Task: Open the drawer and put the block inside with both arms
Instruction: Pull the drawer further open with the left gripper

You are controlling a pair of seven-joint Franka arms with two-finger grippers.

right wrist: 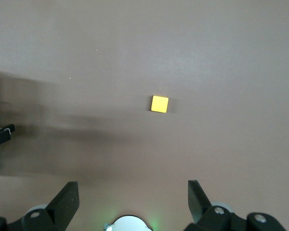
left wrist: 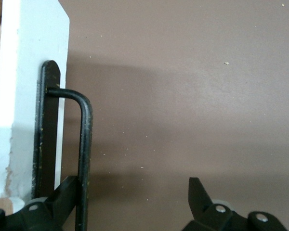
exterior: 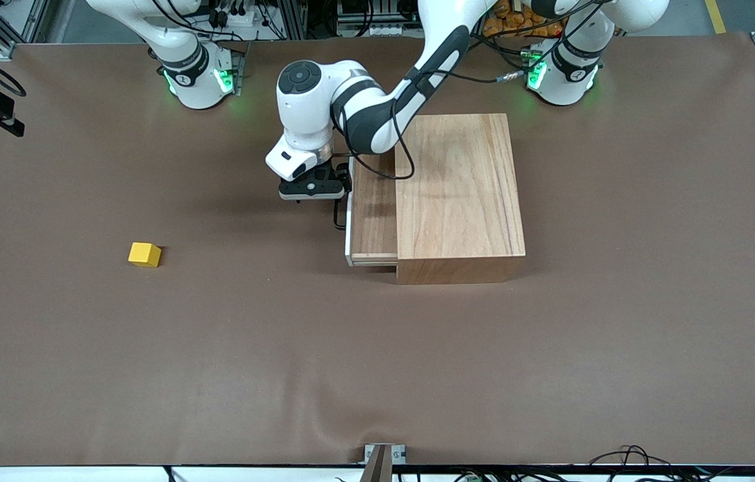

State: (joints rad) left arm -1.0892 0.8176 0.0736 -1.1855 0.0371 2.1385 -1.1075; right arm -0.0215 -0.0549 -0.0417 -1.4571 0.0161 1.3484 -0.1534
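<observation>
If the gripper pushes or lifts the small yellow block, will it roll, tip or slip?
The block looks like a flat-faced cube, so it will probably slide, not roll. It sits low and squat on the brown table cover, so tipping seems unlikely. Its smooth-looking faces might slip unless the right gripper, open above it, closes squarely.

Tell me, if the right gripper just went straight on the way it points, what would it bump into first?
Most likely the bare table. The right gripper, open, points down at it; the yellow block lies ahead of the fingers, slightly off the midline, so it might be missed.
</observation>
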